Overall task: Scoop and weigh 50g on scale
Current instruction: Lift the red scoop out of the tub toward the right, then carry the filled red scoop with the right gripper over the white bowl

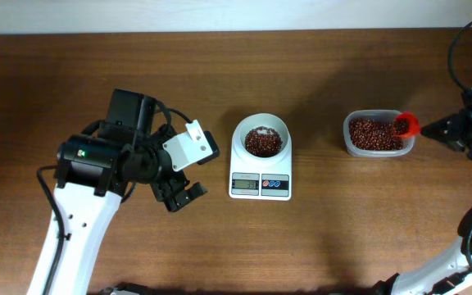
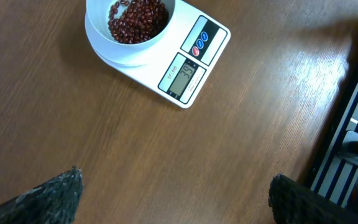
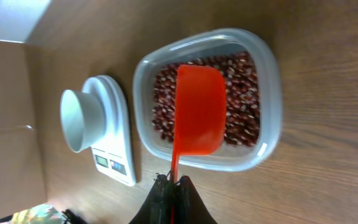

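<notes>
The white scale (image 1: pixel 260 174) stands mid-table with a round white bowl (image 1: pixel 262 139) of red beans on top; the left wrist view shows the scale (image 2: pixel 188 68) with its grey display lit. A clear plastic tub (image 1: pixel 375 135) of red beans sits to its right. My right gripper (image 3: pixel 173 182) is shut on the handle of a red scoop (image 3: pixel 199 118), whose bowl hovers over the tub (image 3: pixel 263 74) with its open side facing the overhead camera. In the overhead view the scoop (image 1: pixel 406 124) is at the tub's right end. My left gripper (image 1: pixel 183 195) stands open left of the scale, holding nothing.
The brown wooden table (image 1: pixel 342 238) carries only the scale and tub. A pale wall edge (image 1: pixel 220 16) runs along the back. A black cable (image 1: pixel 457 49) loops at the far right near the right arm (image 1: pixel 465 131).
</notes>
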`<state>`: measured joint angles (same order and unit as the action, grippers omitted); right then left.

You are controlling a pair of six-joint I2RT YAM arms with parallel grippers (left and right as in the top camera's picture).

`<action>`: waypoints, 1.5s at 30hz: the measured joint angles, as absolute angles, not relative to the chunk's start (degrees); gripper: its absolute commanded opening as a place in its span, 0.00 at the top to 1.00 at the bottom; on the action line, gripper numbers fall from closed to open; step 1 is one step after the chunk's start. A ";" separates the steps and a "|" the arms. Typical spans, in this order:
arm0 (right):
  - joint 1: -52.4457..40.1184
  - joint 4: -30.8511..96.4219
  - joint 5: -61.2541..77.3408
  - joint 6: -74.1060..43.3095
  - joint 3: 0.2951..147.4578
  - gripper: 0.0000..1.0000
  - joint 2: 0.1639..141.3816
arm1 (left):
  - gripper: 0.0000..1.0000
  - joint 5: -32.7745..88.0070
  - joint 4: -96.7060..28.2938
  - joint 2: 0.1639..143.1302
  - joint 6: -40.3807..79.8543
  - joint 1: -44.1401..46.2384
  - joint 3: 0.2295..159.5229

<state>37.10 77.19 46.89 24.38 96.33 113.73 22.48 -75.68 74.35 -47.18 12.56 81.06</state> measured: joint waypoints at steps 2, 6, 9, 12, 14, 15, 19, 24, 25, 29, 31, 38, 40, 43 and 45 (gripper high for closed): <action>37.10 77.38 48.53 24.49 96.33 0.96 113.73 | 0.01 22.48 -75.68 74.35 -47.18 12.56 81.06; 37.10 77.58 51.70 25.32 96.33 0.96 113.73 | 0.01 22.48 -75.66 74.35 -47.18 12.56 81.06; 37.01 78.30 53.82 25.71 96.36 0.96 113.73 | 0.01 22.48 -75.66 74.35 -47.18 12.56 81.06; 36.60 79.02 54.68 25.74 96.36 0.96 113.73 | 0.01 22.46 -75.66 74.35 -47.18 12.56 81.06; 35.57 79.37 55.61 25.74 96.33 0.96 113.73 | 0.01 22.48 -75.66 74.35 -47.18 12.56 81.06; 34.98 79.40 55.99 25.71 96.36 0.96 113.73 | 0.01 22.46 -75.66 74.35 -47.18 12.56 81.06; 30.55 79.53 57.39 25.74 96.36 0.96 113.73 | 0.01 22.48 -75.66 74.35 -47.18 12.56 81.06; 22.74 79.48 59.16 25.71 96.40 0.96 113.73 | 0.01 22.48 -75.66 74.35 -47.18 12.56 81.06; 21.37 79.48 59.29 25.71 96.40 0.96 113.73 | 0.01 22.46 -75.66 74.35 -47.18 12.56 81.06; 14.44 79.00 59.59 25.69 96.44 0.96 113.73 | 0.01 22.48 -75.68 74.35 -47.18 12.56 81.06; 10.90 78.65 59.70 25.71 96.44 0.96 113.73 | 0.01 22.48 -75.66 74.35 -47.16 12.56 81.06; 3.53 77.69 59.92 25.74 96.44 0.96 113.73 | 0.01 22.48 -75.66 74.35 -47.18 12.56 81.06; 2.37 76.75 59.92 25.71 96.44 0.96 113.73 | 0.01 22.48 -75.66 74.35 -47.18 12.56 81.06; 1.37 74.89 59.86 25.65 96.44 0.96 113.73 | 0.01 22.48 -75.68 74.35 -47.18 12.56 81.06; 0.93 73.52 59.40 25.69 96.44 0.96 113.73 | 0.01 22.48 -75.68 74.35 -47.18 12.56 81.06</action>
<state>0.93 73.52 59.40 25.69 96.44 113.73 22.48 -75.68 74.35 -47.18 12.56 81.06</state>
